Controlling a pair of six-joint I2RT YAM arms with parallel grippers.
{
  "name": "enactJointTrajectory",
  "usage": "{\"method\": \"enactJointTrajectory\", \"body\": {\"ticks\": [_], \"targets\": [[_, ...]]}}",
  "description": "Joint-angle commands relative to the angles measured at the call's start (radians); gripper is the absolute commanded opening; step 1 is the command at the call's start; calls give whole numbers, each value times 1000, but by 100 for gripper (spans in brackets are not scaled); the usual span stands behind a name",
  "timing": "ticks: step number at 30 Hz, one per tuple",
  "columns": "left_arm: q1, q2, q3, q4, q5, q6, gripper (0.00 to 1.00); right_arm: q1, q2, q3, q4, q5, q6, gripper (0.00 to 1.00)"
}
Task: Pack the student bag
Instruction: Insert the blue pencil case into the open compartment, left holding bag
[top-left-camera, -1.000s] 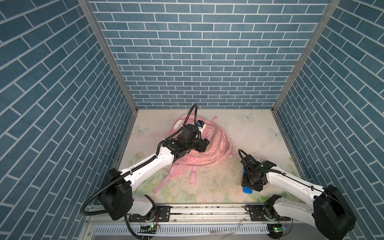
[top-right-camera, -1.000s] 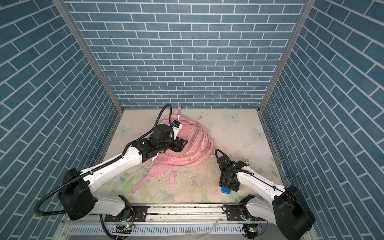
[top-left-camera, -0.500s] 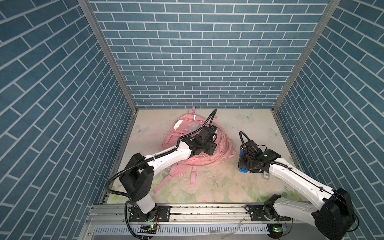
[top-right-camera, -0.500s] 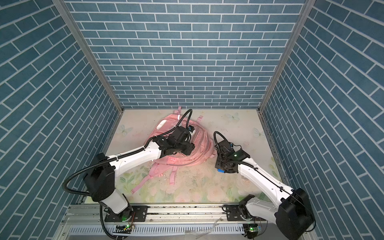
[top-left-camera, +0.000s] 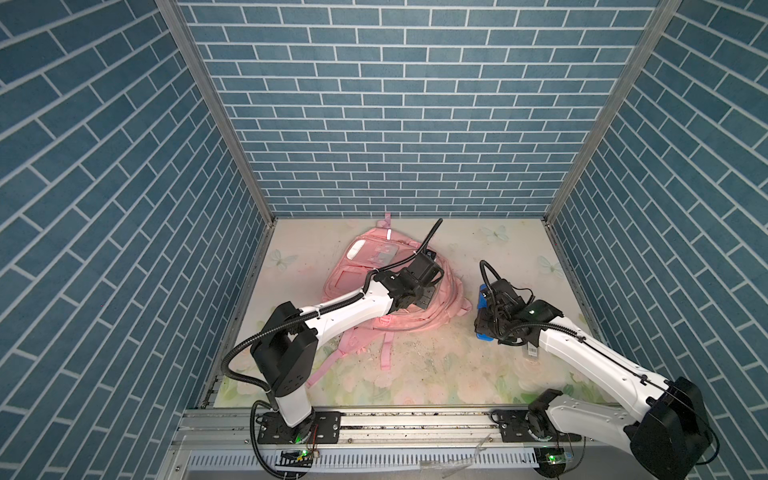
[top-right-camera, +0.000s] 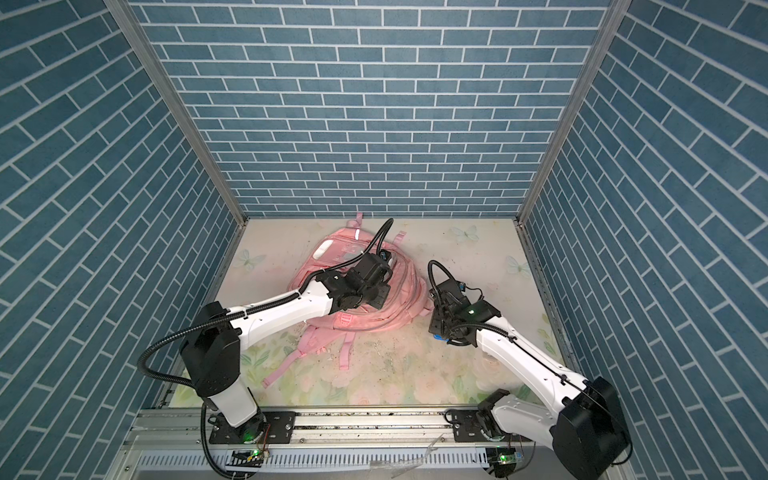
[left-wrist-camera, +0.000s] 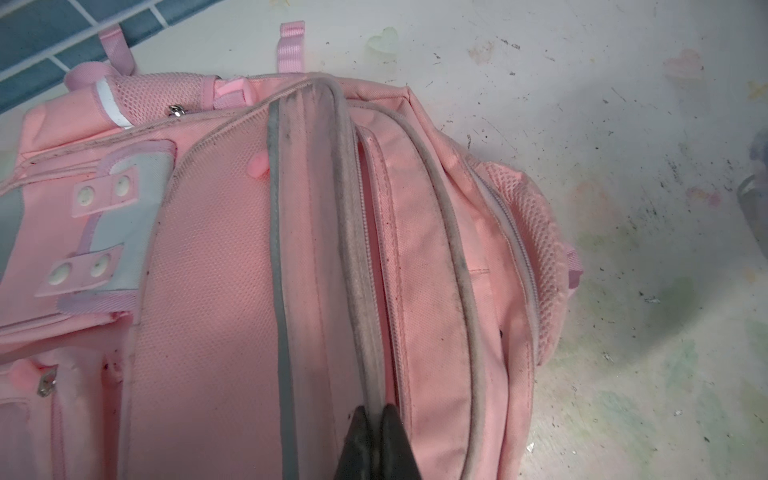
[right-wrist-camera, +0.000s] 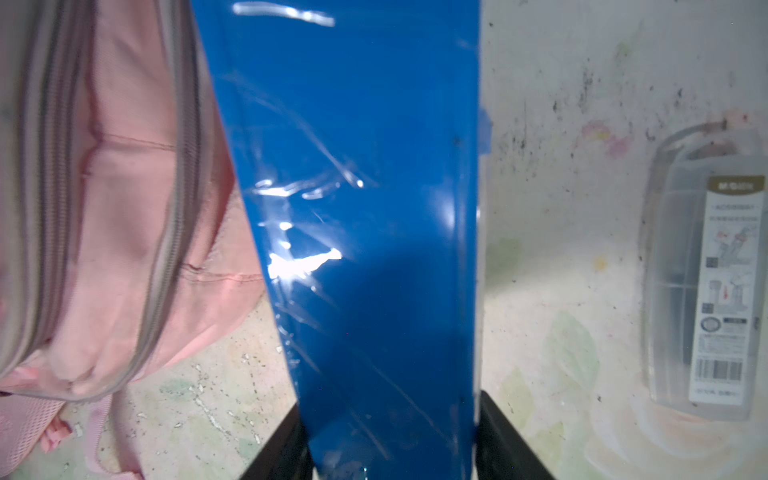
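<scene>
The student bag (top-left-camera: 365, 270) (top-right-camera: 332, 257) lies flat at the back middle of the table, pink with grey piping. In the left wrist view a zip slit of the student bag (left-wrist-camera: 208, 257) gapes a little along its side. My left gripper (left-wrist-camera: 376, 417) is shut on the grey piped edge of that slit. A flat blue item in clear wrap (right-wrist-camera: 353, 208) (top-left-camera: 482, 300) hangs just right of the bag, close to its side pocket. My right gripper (right-wrist-camera: 392, 440) is shut on the blue item, a finger against each of its sides.
A clear plastic case with a white label (right-wrist-camera: 706, 282) lies on the floral table top to the right of the blue item. Loose pink straps (top-left-camera: 386, 353) trail toward the front rail. Blue brick walls close in the left, back and right.
My left gripper came down to the bag and closed on the zip edge. My right arm carried the blue item from the front of the table up beside the bag.
</scene>
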Motion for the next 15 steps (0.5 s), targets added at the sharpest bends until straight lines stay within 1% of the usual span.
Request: {"method": "enactJointTrajectory", "body": {"ticks": [1,3,7,11,15], "targets": [[14,-81,26,11,-99,1,0,3,-34,42,110,-34,-32,40],[23,-113,12,35,-97,-7,0,2,-39,46,172,-58,-15,39],[73,-193,-66,111,-32,-57,0,3,6,91,309,-139,28,39],[150,-279,-184,225,64,-143,0,3,138,179,451,-240,55,40],[185,-326,-246,285,91,-177,0,2,286,281,574,-334,111,42]]}}
